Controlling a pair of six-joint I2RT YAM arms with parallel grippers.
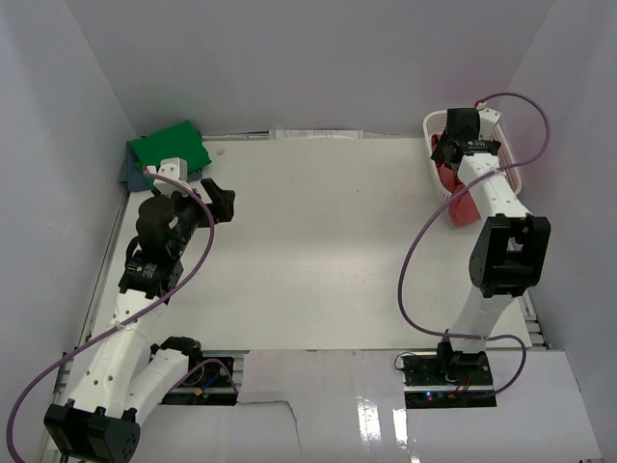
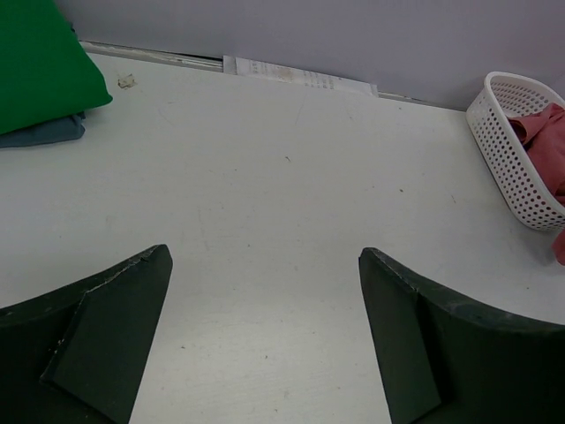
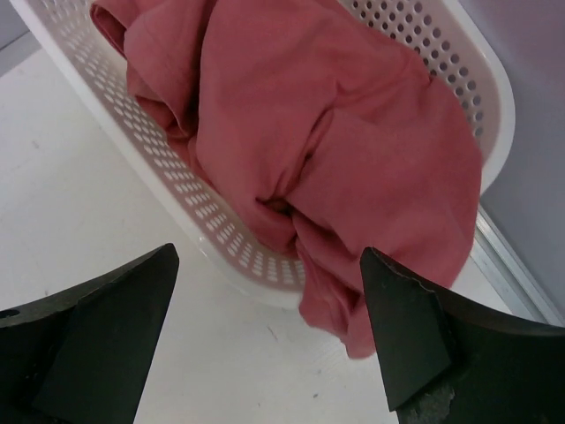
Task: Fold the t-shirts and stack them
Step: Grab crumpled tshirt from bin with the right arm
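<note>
While the green t-shirt (image 1: 169,149) lies folded on the blue-grey t-shirt (image 2: 44,132) far left, we poise the right gripper (image 3: 267,265), fingers spread and empty, over the brick-red t-shirt (image 3: 353,150) bunched in the lattice basket (image 3: 221,234); the left gripper (image 2: 265,256) is likewise spread. Next, probably: descend, pinch cloth.

Brick-red t-shirt (image 3: 353,159) lies crumpled in the basket (image 3: 177,205), spilling over; folded green t-shirt (image 2: 40,62) tops blue-grey t-shirt (image 2: 44,134).

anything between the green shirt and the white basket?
Mostly bare table up to the basket: only a paper strip along the back edge and a tiny scrap near the green shirt. Top view shows it.
</note>
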